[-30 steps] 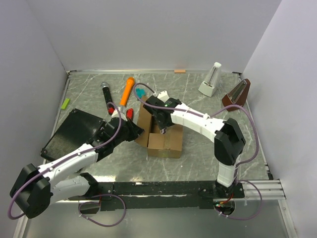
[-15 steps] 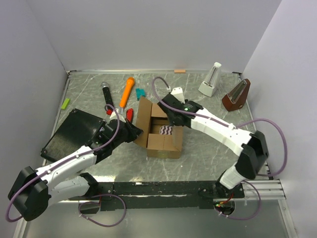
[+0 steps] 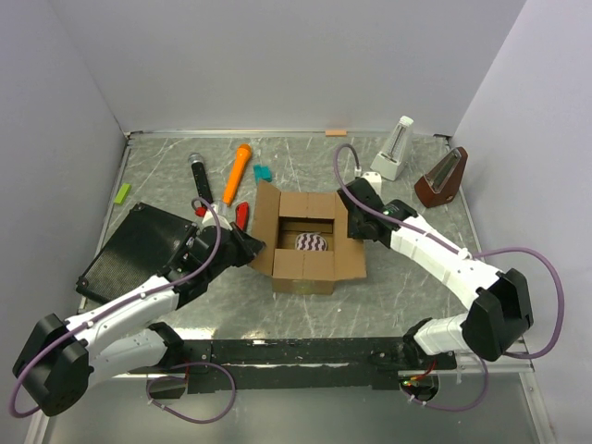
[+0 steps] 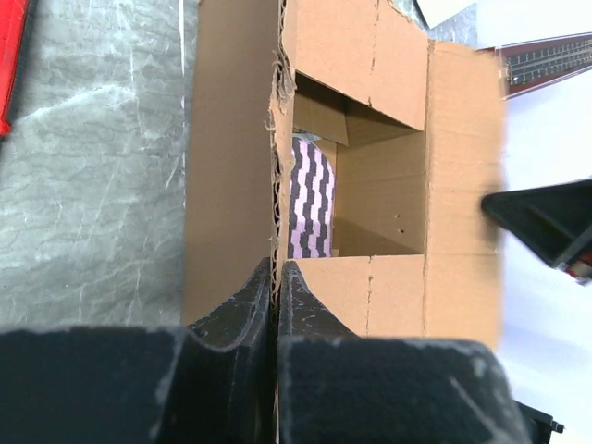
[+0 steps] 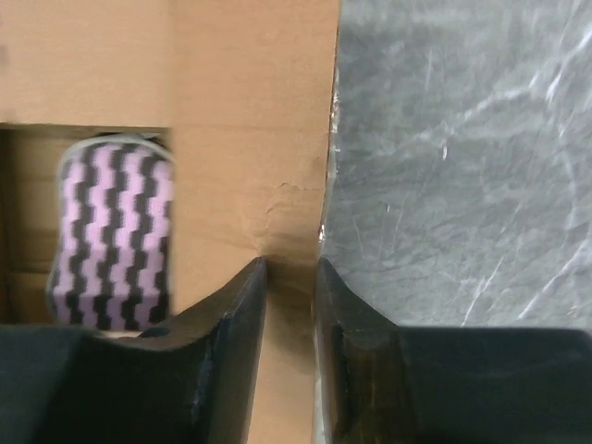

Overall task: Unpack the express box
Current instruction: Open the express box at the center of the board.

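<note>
Holding steady mid-table, the express box [image 3: 305, 270] has its left flap [image 4: 231, 139] pinched tight in the left gripper [image 4: 276, 270], same as a second ago. The right gripper [image 5: 290, 270] has swung out of the box to the right flap [image 3: 350, 254], which is now folded outward. Its jaws have narrowed from wide to a slim gap, clamping nothing. A pink-and-black striped item [image 3: 312, 242] is now uncovered inside.

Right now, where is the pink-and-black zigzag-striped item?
The striped item lies inside the open express box, mid-table in the top view, between the left gripper on the box's left flap and the right gripper at its right flap.
</note>
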